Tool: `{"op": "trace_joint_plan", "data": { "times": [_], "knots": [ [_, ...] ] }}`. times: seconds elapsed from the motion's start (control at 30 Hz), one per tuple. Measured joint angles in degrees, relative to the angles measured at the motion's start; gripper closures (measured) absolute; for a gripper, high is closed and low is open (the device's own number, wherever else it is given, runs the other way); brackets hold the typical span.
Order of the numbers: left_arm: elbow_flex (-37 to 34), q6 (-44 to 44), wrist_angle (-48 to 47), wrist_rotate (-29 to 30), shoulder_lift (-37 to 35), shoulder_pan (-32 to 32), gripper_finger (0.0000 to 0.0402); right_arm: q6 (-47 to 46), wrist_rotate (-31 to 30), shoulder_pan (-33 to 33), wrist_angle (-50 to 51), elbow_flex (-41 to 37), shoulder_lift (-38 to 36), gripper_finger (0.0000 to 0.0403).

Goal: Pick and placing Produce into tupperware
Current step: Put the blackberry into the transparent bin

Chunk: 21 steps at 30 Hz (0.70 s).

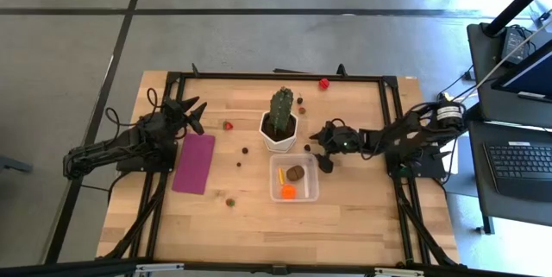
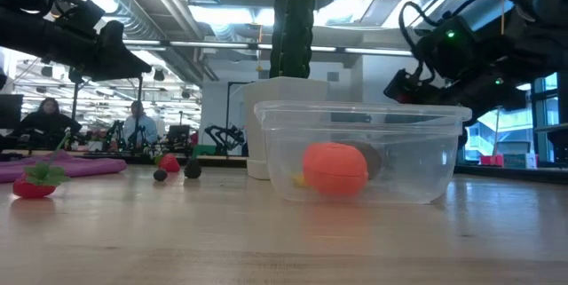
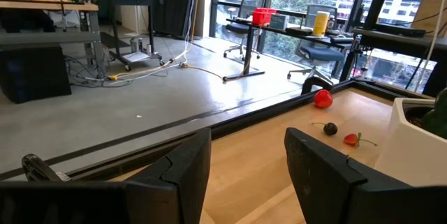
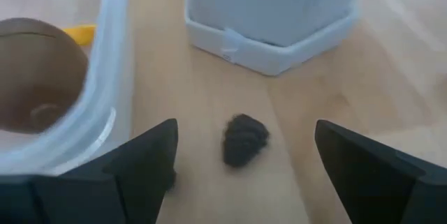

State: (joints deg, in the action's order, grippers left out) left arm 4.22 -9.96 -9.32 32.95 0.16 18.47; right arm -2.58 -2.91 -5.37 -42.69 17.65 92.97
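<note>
On the near part of the pale wooden surface point(image 1: 345, 217) sits the tupperware point(image 1: 294, 179), a clear low-walled container holding an orange piece point(image 1: 287, 192), a brown piece point(image 1: 296, 173) and a sliver of yellow. A small strawberry lies to its left. Further left a flat magenta rectangle point(image 1: 194, 162) rests on the wood.

Just beyond the tupperware's far right corner hovers the right gripper point(image 1: 316, 140), its fingers spread wide on either side of a dark berry-like piece point(image 4: 244, 139) lying on the surface between the container wall and the white pot point(image 1: 279, 132). The pot holds a green cactus point(image 1: 282, 104) and stands just behind the tupperware.

More produce is scattered in the middle: a strawberry point(image 1: 228, 125) left of the pot and two dark bits point(image 1: 245, 149) nearer. At the far edge lies a red piece point(image 1: 323, 83).

The left gripper point(image 1: 191, 111) waits over the left side beyond the magenta rectangle, fingers apart and empty.

Past the surface, the room shows grey concrete floor, desks, office chairs and large windows; two people sit at a distant bench point(image 2: 89, 147).
</note>
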Motion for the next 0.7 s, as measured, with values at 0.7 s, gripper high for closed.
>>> {"op": "trace_joint_plan", "data": {
  "times": [0.7],
  "knots": [
    [0.0,0.0,0.0,0.0,0.0,0.0,0.0225,-0.1,1.0,0.0,2.4,3.5,5.8,0.0166]
  ]
}}
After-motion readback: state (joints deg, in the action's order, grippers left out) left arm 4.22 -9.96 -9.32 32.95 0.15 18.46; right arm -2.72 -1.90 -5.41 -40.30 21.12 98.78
